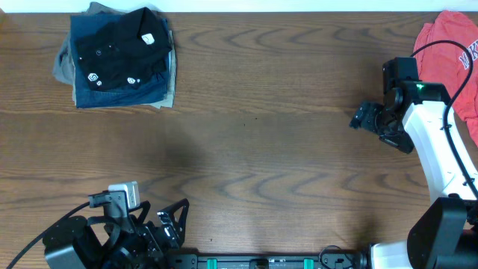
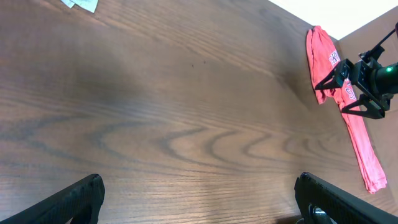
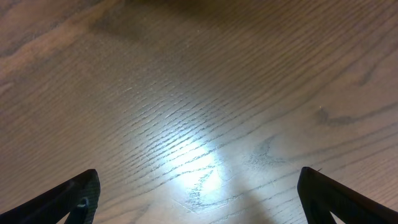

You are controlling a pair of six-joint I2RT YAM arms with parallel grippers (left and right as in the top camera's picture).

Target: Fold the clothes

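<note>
Table point(image 1: 254, 149): open passage through the centre, obstacles at three corners.
Upper left: black garment point(image 1: 112, 45) on a denim pile point(image 1: 119, 96). Upper right: red shirt point(image 1: 448, 37), with the right arm point(image 1: 437, 142) down the right edge. Lower left: left arm point(image 1: 75, 243). Bare wood between.

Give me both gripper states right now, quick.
Left gripper: open, holding nothing.
Right gripper: open, holding nothing.
</note>
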